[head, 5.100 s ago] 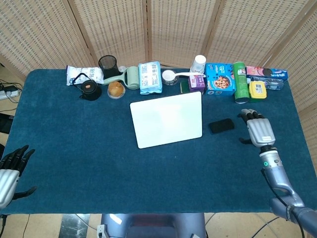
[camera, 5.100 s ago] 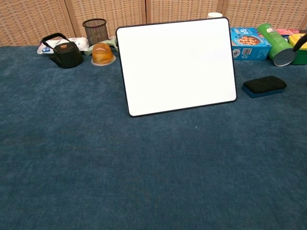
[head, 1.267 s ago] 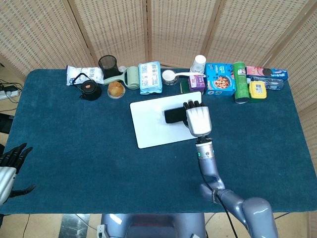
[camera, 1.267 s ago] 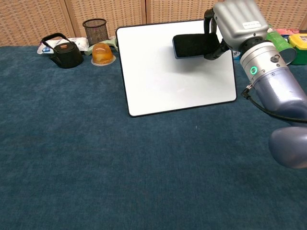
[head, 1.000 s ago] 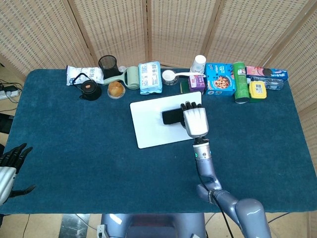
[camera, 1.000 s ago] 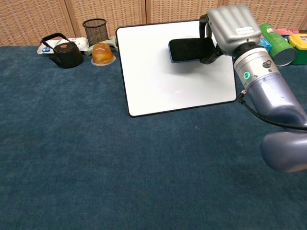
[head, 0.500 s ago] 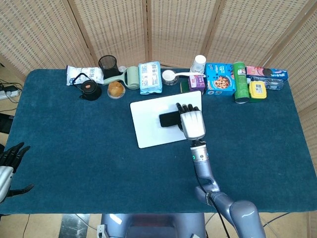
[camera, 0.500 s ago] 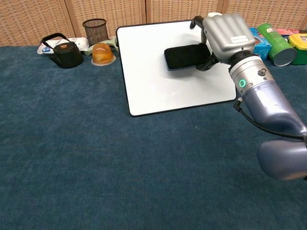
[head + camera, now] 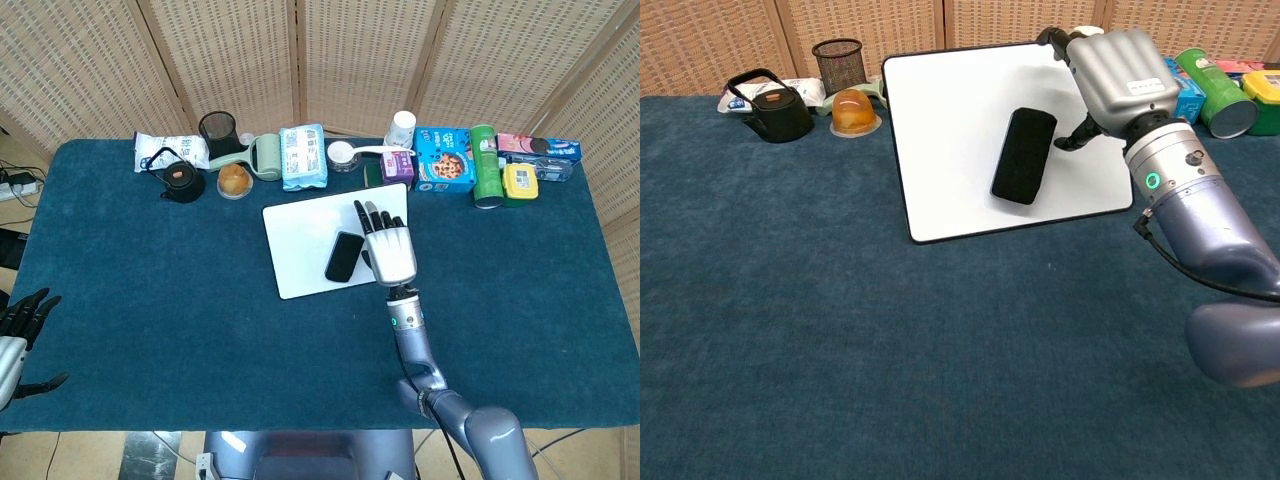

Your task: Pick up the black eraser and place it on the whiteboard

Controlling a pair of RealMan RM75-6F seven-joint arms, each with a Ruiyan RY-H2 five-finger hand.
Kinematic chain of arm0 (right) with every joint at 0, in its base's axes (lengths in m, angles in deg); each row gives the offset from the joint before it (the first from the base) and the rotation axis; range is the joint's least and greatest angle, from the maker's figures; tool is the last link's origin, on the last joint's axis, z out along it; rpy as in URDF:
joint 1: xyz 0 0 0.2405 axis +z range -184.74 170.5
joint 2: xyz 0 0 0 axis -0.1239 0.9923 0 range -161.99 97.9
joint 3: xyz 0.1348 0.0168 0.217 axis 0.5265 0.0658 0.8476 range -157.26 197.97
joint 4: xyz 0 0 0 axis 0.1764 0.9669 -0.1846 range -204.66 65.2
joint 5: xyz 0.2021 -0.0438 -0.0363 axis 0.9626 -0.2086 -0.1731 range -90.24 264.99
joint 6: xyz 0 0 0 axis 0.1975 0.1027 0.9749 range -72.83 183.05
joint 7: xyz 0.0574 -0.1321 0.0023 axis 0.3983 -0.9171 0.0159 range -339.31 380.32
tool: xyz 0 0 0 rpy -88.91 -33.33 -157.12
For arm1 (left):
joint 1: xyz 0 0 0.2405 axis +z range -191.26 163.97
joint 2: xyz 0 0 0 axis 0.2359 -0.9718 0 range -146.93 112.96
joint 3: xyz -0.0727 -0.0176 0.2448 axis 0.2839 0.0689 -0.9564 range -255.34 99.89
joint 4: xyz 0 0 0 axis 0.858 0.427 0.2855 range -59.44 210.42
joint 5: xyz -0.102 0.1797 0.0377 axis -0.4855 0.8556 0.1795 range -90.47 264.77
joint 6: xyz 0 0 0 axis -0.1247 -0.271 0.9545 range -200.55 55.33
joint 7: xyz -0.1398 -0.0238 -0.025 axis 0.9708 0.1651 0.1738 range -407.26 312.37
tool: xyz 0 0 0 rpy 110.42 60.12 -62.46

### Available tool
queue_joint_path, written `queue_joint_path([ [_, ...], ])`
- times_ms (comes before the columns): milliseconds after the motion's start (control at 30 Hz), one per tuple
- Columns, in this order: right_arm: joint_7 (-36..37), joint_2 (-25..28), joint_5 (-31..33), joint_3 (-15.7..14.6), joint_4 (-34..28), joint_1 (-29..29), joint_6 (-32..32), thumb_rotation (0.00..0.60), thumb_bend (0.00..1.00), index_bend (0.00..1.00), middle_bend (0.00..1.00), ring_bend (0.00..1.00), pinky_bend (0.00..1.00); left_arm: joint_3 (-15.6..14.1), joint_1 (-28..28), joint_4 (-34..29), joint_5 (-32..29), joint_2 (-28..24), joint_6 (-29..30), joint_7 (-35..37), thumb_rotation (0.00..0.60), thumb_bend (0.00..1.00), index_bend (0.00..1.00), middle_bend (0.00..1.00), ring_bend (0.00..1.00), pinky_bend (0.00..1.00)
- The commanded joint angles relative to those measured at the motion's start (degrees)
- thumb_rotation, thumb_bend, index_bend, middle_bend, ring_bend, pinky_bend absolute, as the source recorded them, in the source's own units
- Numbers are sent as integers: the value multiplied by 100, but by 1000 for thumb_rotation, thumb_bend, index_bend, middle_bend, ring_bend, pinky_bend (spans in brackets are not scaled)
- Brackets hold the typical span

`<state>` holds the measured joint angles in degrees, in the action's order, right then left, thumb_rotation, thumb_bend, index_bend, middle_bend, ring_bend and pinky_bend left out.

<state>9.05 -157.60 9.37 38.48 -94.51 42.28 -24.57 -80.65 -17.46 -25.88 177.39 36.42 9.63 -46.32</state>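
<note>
Released half a second ago, the black eraser (image 9: pixel 345 256) is now lying flat on the whiteboard (image 9: pixel 300 250), turned lengthwise. Beside it, the right hand (image 9: pixel 388 249) is hovering with fingers spread, holding nothing, so only withdrawal is remaining; the left hand (image 9: pixel 18 335) is idling empty at the table edge.

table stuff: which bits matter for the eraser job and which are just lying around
Job:
- eraser, lying on the whiteboard
- whiteboard
- right hand, open beside the eraser

Lying about:
- kettle
- mesh cup
- blue box
- green can
- white bottle
- left hand, idle at the table's edge
</note>
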Motion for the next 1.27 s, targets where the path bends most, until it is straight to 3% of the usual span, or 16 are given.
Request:
queue_joint_path([
  [33,53,30,-21,-2,-35,-23,-95,600,94,146,254,414,563,3,-3,-1,-6,-4,-4,4,600,62,0,0,0,79],
  [267,237,590,-273,-135,-851,-316,-743,600,92,146,254,423,560,-1,-7,5,13,-13,-5,26,600,61,0,0,0,79],
  [367,267,1341,-359,-353,-2043,-698,-694,600,87,147,249,415,539,-13,0,12,43,-14,9,21,600,62,0,0,0,79],
  [500,44,2757,-205,-591,-4060,-1292,-378,600,18,181,190,271,403,-24,6,14,74,-8,22,-3,600,62,0,0,0,79],
  [700,18,4460,-63,-916,-5639,-1954,-150,600,0,206,158,143,307,-33,18,2,84,22,32,-87,600,61,0,0,0,79],
  [967,290,5795,-117,-1534,-6731,-3023,-561,600,0,197,123,80,221,-26,67,-7,90,71,124,-202,600,62,0,0,0,79],
  [1267,412,5902,-312,-1844,-6769,-3936,-1370,600,0,174,80,52,194,-35,74,-28,94,167,106,-491,600,62,0,0,0,79],
])
